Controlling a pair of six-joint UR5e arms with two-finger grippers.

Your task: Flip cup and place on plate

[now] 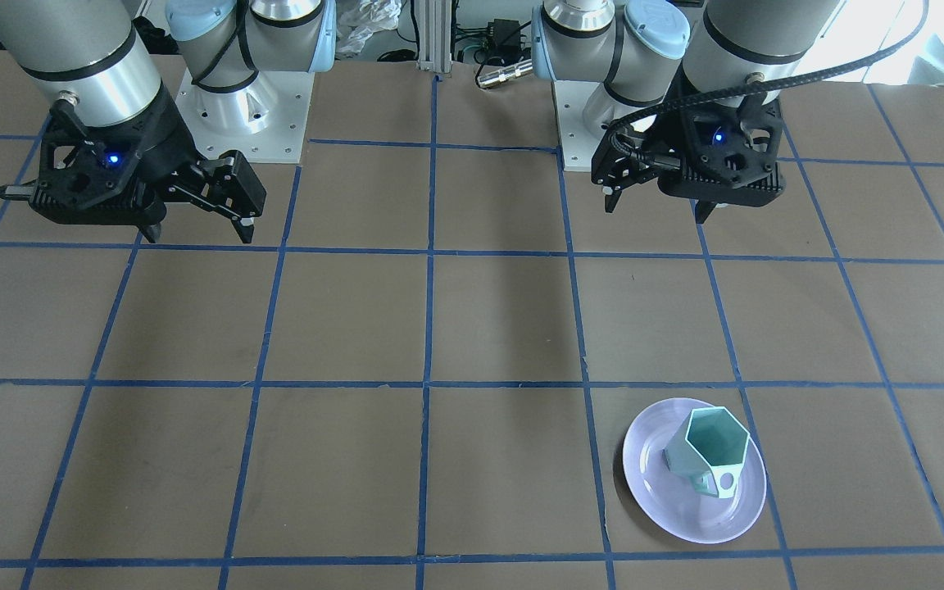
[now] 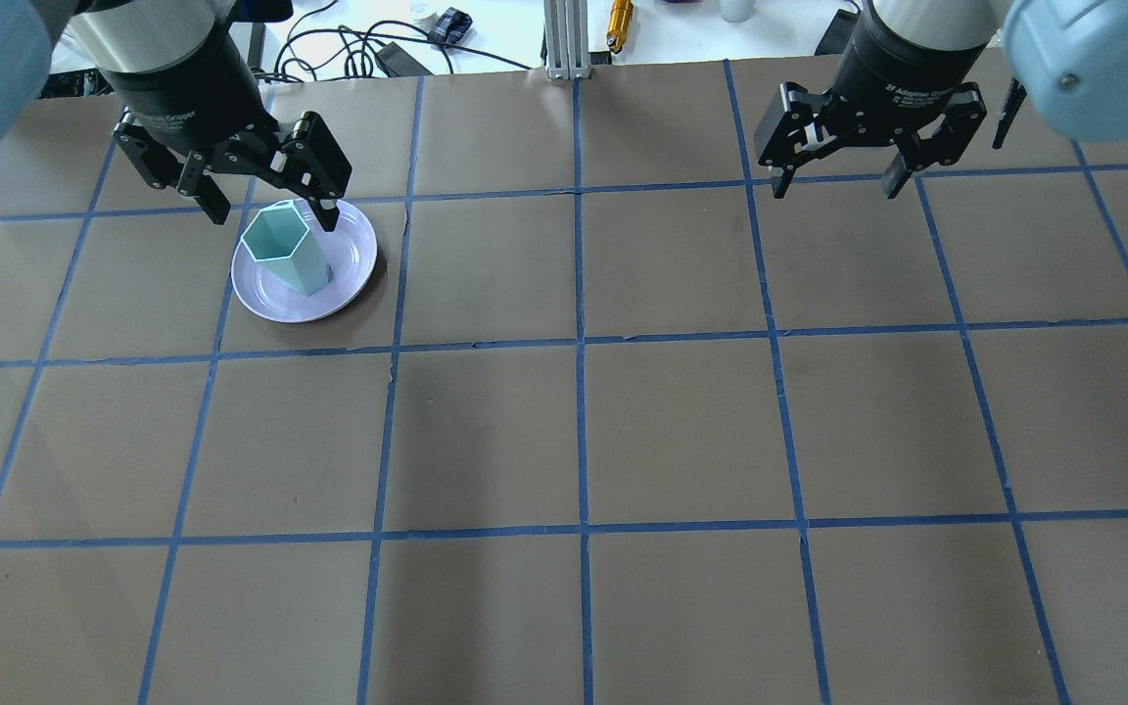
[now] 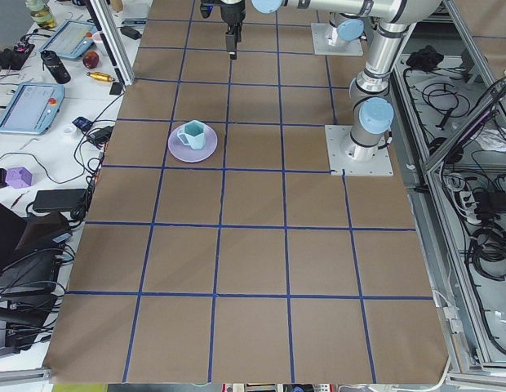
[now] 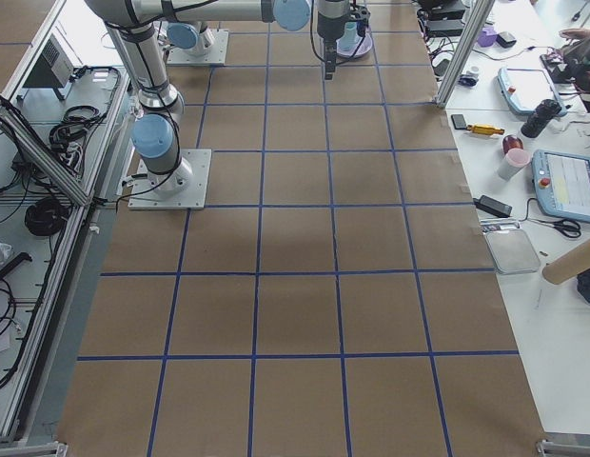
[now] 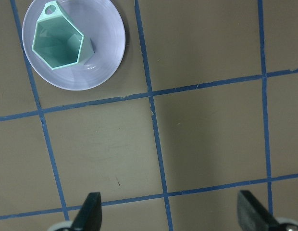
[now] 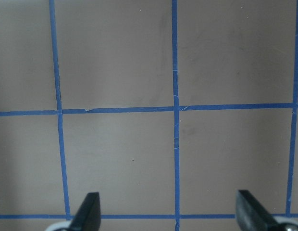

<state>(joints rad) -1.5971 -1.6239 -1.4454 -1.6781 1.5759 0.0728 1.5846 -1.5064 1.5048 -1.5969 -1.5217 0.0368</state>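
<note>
Found cup (image 1: 705,449) standing mouth-up on plate (image 1: 669,501) on tabletop (image 1: 357,328), handle toward operators' side. Observed left hand (image 2: 272,213) spread wide, empty, raised clear of cup. Recorded right hand (image 2: 836,186) likewise spread, empty, well apart.

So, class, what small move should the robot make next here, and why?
Probably nothing beyond parking the arms: the cup stands mouth-up on the plate, and the left hand and right hand are open, empty and well back from it.
</note>
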